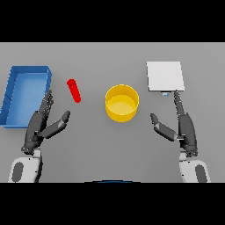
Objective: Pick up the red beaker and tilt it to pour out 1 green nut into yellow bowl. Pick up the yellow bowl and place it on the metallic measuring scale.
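The red beaker (74, 90) stands on the grey table left of centre, a slim red tube leaning in the view. The yellow bowl (122, 103) sits at the centre; I see no nut in it. The metallic measuring scale (164, 75) is a pale square plate at the back right. My left hand (42, 123) is open, fingers straight, below and left of the beaker and apart from it. My right hand (183, 125) is open, right of the bowl, its fingertips near the scale's front edge.
A blue open bin (13, 94) stands at the far left, just beside my left hand's fingertips.
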Action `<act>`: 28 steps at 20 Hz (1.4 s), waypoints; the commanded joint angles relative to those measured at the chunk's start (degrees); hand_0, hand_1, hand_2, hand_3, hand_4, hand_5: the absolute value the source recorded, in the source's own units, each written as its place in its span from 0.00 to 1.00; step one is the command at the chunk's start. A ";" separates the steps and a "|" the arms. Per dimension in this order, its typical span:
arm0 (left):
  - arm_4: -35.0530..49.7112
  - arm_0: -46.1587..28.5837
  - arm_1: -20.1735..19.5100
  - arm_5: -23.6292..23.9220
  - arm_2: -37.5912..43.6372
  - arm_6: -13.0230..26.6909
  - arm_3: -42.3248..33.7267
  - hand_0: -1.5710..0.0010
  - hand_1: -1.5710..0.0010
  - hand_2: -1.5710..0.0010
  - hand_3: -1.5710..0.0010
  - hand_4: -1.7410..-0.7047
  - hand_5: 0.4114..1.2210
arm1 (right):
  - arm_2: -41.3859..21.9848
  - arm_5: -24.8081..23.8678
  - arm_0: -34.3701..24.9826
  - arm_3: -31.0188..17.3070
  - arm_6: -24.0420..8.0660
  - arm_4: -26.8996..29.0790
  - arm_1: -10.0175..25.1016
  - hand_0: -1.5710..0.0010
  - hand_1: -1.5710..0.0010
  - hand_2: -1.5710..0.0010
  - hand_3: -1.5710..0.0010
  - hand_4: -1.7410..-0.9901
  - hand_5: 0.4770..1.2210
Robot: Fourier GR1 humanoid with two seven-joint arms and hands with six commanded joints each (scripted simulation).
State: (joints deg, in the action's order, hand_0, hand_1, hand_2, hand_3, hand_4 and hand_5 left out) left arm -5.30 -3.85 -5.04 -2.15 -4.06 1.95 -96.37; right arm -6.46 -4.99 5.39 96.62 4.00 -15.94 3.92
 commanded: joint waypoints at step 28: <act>-5.05 31.29 1.54 3.72 5.74 -7.14 41.41 1.00 1.00 1.00 1.00 0.44 0.34 | 0.65 2.27 1.09 1.22 1.02 3.42 -0.03 1.00 1.00 1.00 1.00 0.63 0.22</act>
State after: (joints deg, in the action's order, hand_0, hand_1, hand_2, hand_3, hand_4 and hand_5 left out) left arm -10.36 27.46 -3.51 1.59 1.68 -4.99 -54.95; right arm -5.82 -2.71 6.49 97.84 4.99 -12.52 3.87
